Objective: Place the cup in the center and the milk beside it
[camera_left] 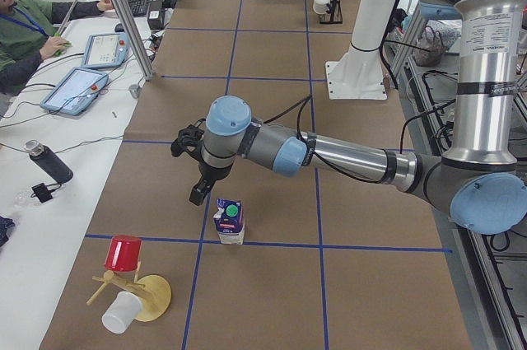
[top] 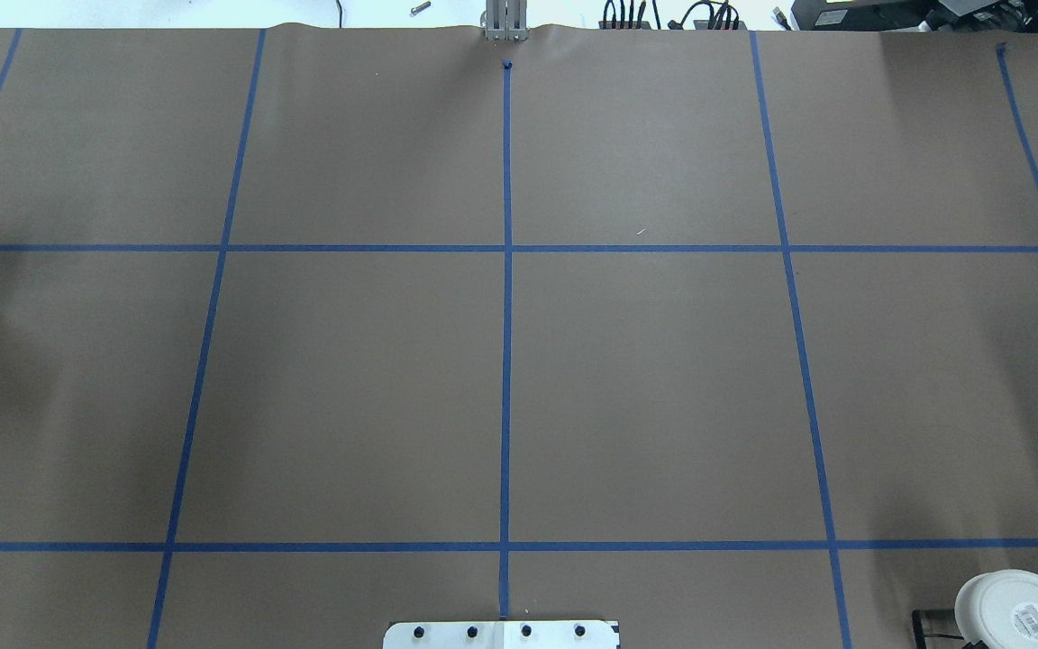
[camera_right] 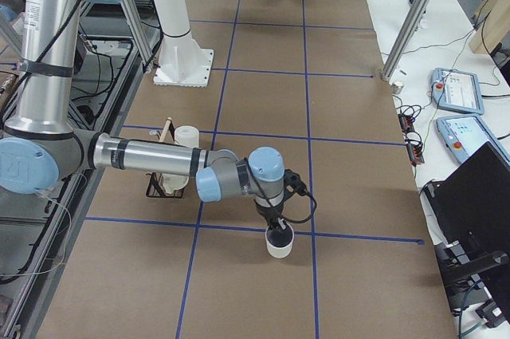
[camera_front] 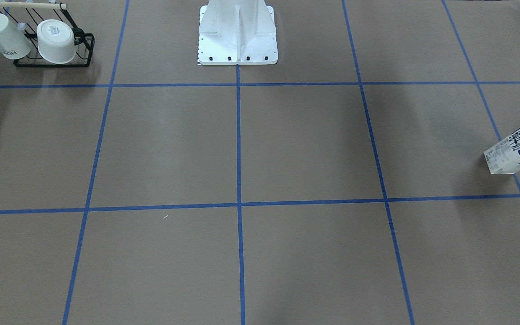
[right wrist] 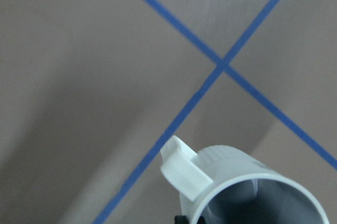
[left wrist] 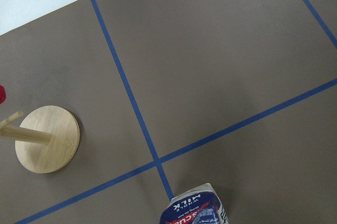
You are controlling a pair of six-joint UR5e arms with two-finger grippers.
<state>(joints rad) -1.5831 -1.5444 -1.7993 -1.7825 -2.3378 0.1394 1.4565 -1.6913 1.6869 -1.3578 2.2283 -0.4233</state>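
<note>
The cup (camera_right: 279, 242), a white mug with a handle and dark grey inside, stands by a blue line near the table's right end. It fills the lower right of the right wrist view (right wrist: 247, 187). My right gripper (camera_right: 275, 227) is down at its rim; I cannot tell whether it is shut. The milk (camera_left: 230, 220) stands upright on a tape crossing near the left end and shows as a navy and white carton (camera_front: 517, 146). My left gripper (camera_left: 198, 193) hangs just beside and above it; its state cannot be told. The center (top: 507, 397) is bare brown tabletop.
A black wire rack (camera_front: 54, 63) holds a tapered white cup (camera_front: 5, 36) and a squat white cup (camera_front: 57, 40). A wooden mug tree (camera_left: 136, 288) with a red cup (camera_left: 123, 253) stands by the milk. The robot's white base (camera_front: 237, 34) is at the back. A person sits at the side desk.
</note>
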